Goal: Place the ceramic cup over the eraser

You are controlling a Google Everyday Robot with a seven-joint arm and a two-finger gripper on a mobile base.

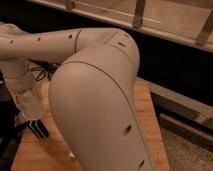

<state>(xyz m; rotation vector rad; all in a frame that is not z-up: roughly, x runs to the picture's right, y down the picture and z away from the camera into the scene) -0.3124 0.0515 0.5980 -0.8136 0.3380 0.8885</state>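
Note:
My large pale arm fills most of the camera view and blocks much of the wooden table top. My gripper hangs at the far left below the pale wrist, its dark tip well above the table's left part. A small pale object, likely the eraser, shows on the table near the bottom edge; the ceramic cup is out of view, either behind the arm or outside the frame.
Black cables run by the wrist at the left. A dark wall rises behind the table, with a railed ledge above it. A metal rail and speckled floor lie to the right of the table edge.

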